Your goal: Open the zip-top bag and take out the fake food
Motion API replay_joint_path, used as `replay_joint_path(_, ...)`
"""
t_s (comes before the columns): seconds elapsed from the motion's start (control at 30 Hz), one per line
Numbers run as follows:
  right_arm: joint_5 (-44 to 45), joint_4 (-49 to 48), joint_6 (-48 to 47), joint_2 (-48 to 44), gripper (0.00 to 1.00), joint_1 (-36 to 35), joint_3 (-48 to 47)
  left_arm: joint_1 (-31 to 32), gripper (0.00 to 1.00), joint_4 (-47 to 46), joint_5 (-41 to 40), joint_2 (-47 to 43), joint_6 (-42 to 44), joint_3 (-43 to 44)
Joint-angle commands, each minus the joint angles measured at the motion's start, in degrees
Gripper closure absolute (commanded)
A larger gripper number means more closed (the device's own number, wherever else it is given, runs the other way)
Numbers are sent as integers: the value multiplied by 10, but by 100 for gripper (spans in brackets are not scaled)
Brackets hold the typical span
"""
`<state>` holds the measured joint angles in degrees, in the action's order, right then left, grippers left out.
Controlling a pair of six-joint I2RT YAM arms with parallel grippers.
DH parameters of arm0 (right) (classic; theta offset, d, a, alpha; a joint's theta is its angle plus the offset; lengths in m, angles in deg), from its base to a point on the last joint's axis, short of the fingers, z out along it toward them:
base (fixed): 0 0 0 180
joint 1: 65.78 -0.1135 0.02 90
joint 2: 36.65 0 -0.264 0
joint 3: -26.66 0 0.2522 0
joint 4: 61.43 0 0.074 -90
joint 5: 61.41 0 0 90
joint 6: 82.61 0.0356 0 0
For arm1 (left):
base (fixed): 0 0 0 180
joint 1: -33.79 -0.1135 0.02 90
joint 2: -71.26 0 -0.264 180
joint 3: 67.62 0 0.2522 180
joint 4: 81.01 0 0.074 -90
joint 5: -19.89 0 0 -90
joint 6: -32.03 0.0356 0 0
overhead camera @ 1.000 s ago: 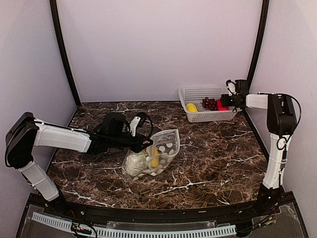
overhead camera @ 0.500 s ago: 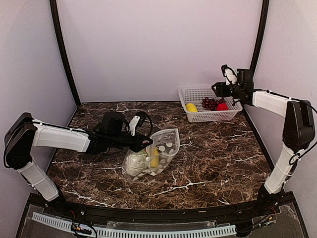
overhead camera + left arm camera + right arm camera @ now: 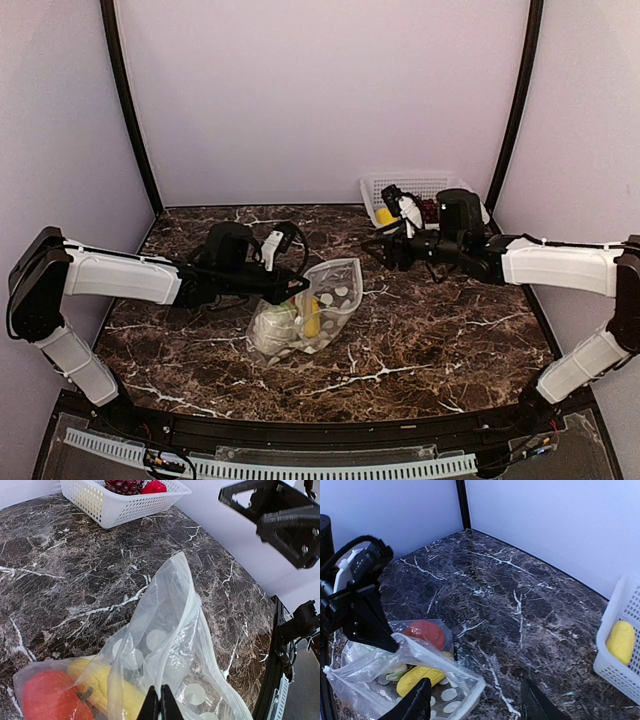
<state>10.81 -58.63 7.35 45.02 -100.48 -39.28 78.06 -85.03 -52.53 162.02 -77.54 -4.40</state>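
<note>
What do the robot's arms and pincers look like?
The left arm and right arm have white shells with black joints. The left pincer and right pincer are black with a white part behind. A black cable loops by the left one.

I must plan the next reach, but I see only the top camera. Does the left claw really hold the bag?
Observer: Yes. In the left wrist view the left claw is pinched shut on the film of the zip-top bag.
Operator: Which food is inside besides the yellow piece?
Observer: A red piece with a green stalk lies beside it.
Operator: Is the right claw open?
Observer: Yes, the right wrist view shows the right claw spread wide, gripping nothing.
</note>
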Motion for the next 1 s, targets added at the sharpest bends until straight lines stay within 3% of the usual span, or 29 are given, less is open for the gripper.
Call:
replay_joint_path(0.0, 9, -44, 34, 17, 45, -55, 27, 3, 99, 7, 11, -11, 4, 21)
replay_joint_path(0.23, 23, -84, 69, 87, 53, -116, 23, 3, 99, 4, 15, -15, 2, 23)
replay_joint_path(0.57, 42, -111, 121, 211, 60, -147, -25, 3, 99, -23, 12, -19, -12, 10)
replay_joint_path(0.63, 45, -121, 139, 231, 58, -152, -30, 2, 99, -33, 13, -17, -21, 7)
replay_joint_path(0.77, 48, -127, 169, 260, 42, -165, -47, 1, 99, -56, 15, -16, -43, -1)
replay_joint_path(0.97, 71, -101, 192, 293, 31, -184, -79, -2, 99, -73, 21, -7, -57, -4)
